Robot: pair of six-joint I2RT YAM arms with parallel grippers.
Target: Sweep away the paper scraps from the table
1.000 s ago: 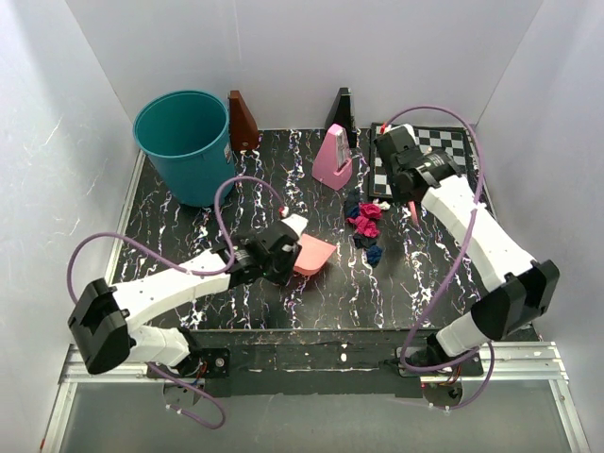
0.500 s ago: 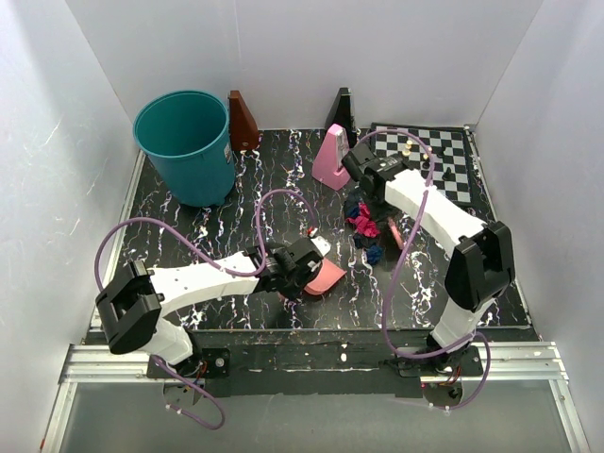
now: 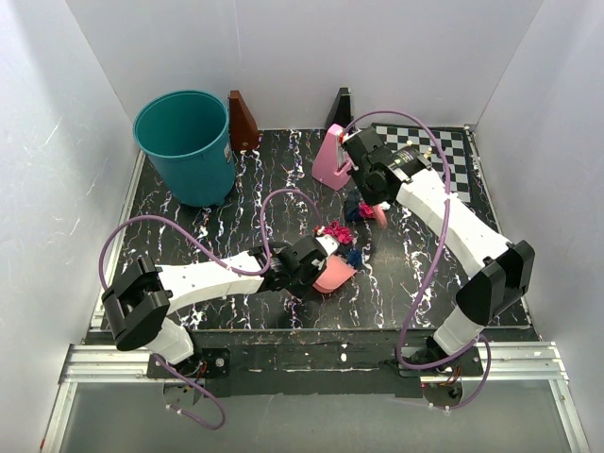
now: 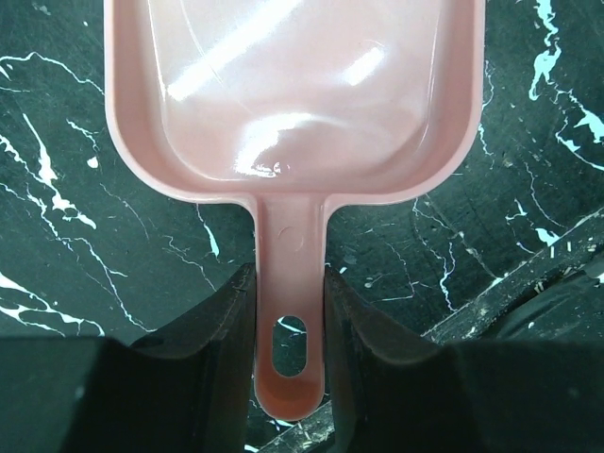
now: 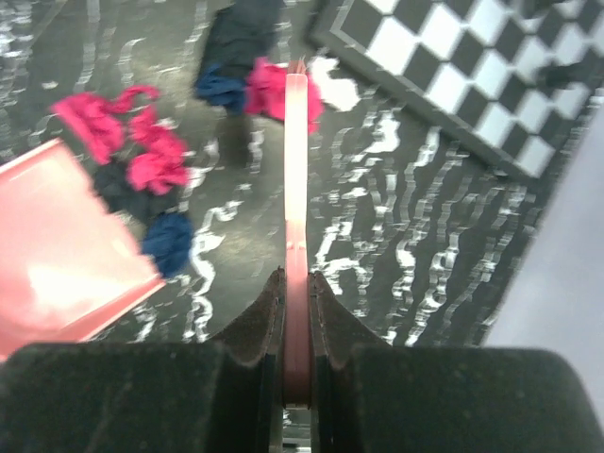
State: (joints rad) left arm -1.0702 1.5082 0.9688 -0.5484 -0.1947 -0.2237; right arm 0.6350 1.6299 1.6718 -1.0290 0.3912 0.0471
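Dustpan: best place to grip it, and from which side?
Grip the dustpan by its narrow handle, coming from the tail end opposite the open mouth. The tray is too wide; the handle is slim and straight. The left gripper holds it so, jaws on its side edges.

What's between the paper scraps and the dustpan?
Nothing visible: the paper scraps lie just off the open edge of the dustpan on the table. The chessboard sits beyond them, out of the path.

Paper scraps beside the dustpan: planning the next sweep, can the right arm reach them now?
Probably yes: the right gripper holds a pink sweeper right beside the paper scraps, with only bare table between them.
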